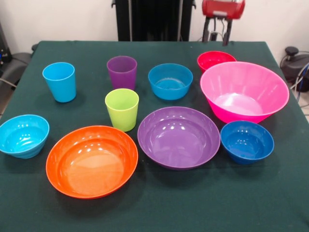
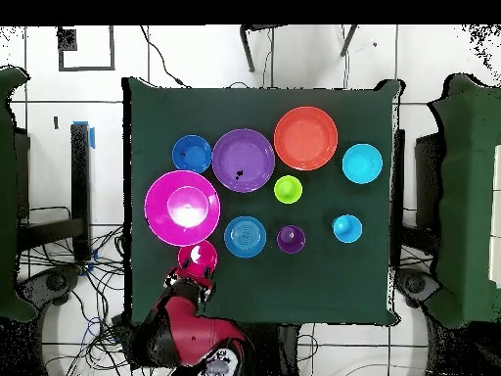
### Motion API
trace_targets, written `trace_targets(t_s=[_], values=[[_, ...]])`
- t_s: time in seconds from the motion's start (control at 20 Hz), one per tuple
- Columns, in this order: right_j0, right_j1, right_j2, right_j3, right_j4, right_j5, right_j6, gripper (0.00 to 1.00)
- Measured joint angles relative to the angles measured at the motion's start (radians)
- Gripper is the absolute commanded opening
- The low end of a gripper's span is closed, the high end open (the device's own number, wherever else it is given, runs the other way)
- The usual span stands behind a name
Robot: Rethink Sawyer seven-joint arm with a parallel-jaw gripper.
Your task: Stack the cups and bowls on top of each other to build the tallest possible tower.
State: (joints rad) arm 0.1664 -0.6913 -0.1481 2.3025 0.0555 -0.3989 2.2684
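All pieces stand apart on the green table (image 1: 154, 208); no tower shows. The light blue cup (image 1: 59, 81), purple cup (image 1: 121, 71) and lime green cup (image 1: 121, 108) stand upright. The bowls are cyan (image 1: 23, 135), blue (image 1: 170, 80), dark blue (image 1: 246, 141), red (image 1: 216, 60), wide orange (image 1: 91, 160), wide purple (image 1: 178, 137) and big pink (image 1: 244, 91). My gripper (image 1: 217, 33) hangs open and empty at the far edge, just above the red bowl. The overhead view shows the gripper (image 2: 193, 282) over the red bowl (image 2: 197, 258).
The red arm (image 2: 186, 333) reaches in from the base side. The pink bowl (image 2: 182, 207) stands tall right next to the red bowl. Chairs and cables lie around the table on the floor.
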Motion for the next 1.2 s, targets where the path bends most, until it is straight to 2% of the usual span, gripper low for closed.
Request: trace_targets(t_s=[0.3,0.4,0.7,1.2], values=[[0.008,-0.117,-0.013,0.018,0.001,0.115,0.0,1.0],[0.008,-0.134,-0.014,0.018,0.001,0.123,0.0,1.0],[0.007,-0.137,-0.015,0.018,0.001,0.123,0.0,1.0],[-0.011,-0.096,-0.015,0.018,0.001,0.117,0.0,1.0]])
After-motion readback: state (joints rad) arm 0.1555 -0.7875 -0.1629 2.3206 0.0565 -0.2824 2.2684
